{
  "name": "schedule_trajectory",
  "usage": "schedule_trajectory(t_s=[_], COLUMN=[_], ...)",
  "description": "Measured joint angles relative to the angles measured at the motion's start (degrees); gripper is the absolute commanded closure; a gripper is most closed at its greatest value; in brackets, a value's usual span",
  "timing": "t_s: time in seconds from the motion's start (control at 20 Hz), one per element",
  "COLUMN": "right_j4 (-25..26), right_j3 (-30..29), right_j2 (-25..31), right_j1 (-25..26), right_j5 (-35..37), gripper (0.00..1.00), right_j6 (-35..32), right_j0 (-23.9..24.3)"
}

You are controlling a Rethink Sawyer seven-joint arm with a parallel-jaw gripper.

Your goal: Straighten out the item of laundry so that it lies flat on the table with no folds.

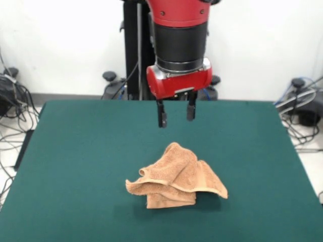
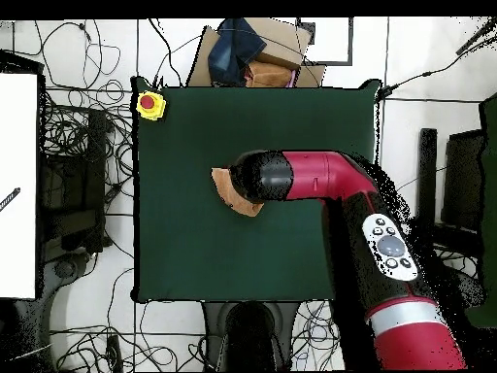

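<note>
The peach-orange towel (image 1: 176,177) lies crumpled in a folded heap near the middle of the dark green table (image 1: 75,166). Its layers overlap and one corner sticks up. My gripper (image 1: 176,113) hangs above and just behind the heap, open, with nothing between its two black fingers (image 1: 162,115). It does not touch the cloth. From overhead, the red and black arm (image 2: 320,180) covers most of the towel (image 2: 231,189), so only its left edge shows past the wrist. The gripper itself is hidden there.
A yellow box with a red button (image 2: 149,104) sits at one table corner. Cables and equipment lie on the floor all round the table (image 2: 194,253). A cardboard box with dark cloth (image 2: 252,53) stands beyond the far edge.
</note>
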State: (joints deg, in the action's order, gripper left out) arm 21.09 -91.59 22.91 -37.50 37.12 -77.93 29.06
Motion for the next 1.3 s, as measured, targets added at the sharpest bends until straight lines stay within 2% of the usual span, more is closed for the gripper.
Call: schedule_trajectory(t_s=[0.5, 0.95, 1.3], right_j4=[0.01, 0.12, 3.08], right_j3=[0.25, 1.34, 3.02], right_j2=[0.01, 0.02, 0.04], right_j1=[0.52, 3.84, 6.32], right_j5=[0.11, 0.11, 0.11], gripper=[0.0, 0.0, 0.0], right_j6=[1.38, 1.38, 1.77], right_j0=[0.44, 0.4, 1.06])
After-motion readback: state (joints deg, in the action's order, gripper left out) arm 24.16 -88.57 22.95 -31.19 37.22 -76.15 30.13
